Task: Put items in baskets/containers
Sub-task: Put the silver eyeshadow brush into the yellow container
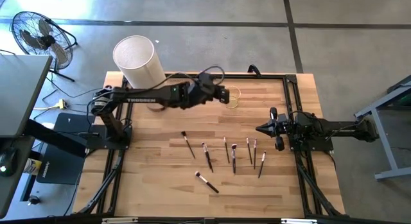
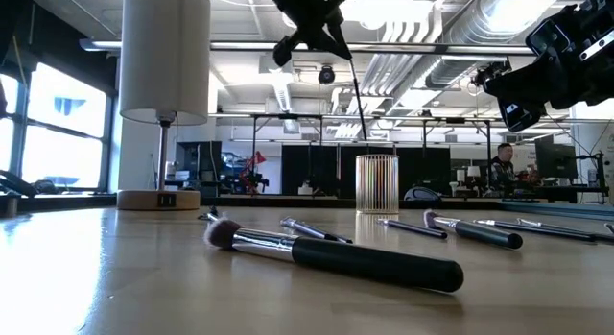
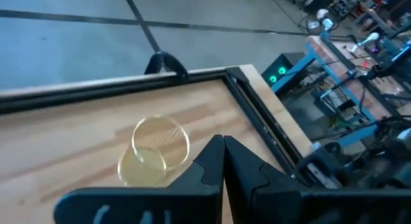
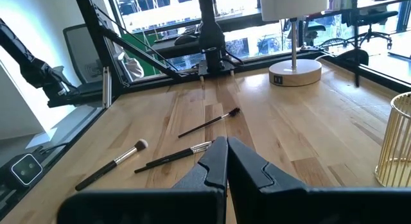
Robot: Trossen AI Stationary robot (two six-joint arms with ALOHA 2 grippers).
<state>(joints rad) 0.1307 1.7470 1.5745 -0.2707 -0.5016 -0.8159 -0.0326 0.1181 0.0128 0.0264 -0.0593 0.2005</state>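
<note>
My left gripper (image 1: 225, 95) is shut on a thin dark brush (image 2: 356, 95) and hovers by the small yellowish wire cup (image 1: 233, 96), which stands on its base at the far middle of the table. In the low view the brush hangs below the gripper (image 2: 331, 33), just over the cup (image 2: 377, 184). The left wrist view shows the cup (image 3: 154, 153) past my shut fingers, and the brush is hidden there. Several more brushes (image 1: 226, 153) lie flat on the near middle of the table. My right gripper (image 1: 260, 129) rests shut at the right, holding nothing. My left gripper pinches the brush at its upper end (image 2: 344, 47) between its two shut fingers, which slant downward. The brush hangs steeply below them, a little tilted, clear of the table. Its lower end (image 2: 365, 138) is just above the cup's rim.
A tall white cylinder on a wooden base (image 1: 136, 60) stands at the far left corner, behind my left arm. A black frame rail (image 1: 292, 108) runs around the table's edges. One brush (image 1: 207, 182) lies apart, nearer the front edge. A fan (image 1: 38, 34) stands off the table.
</note>
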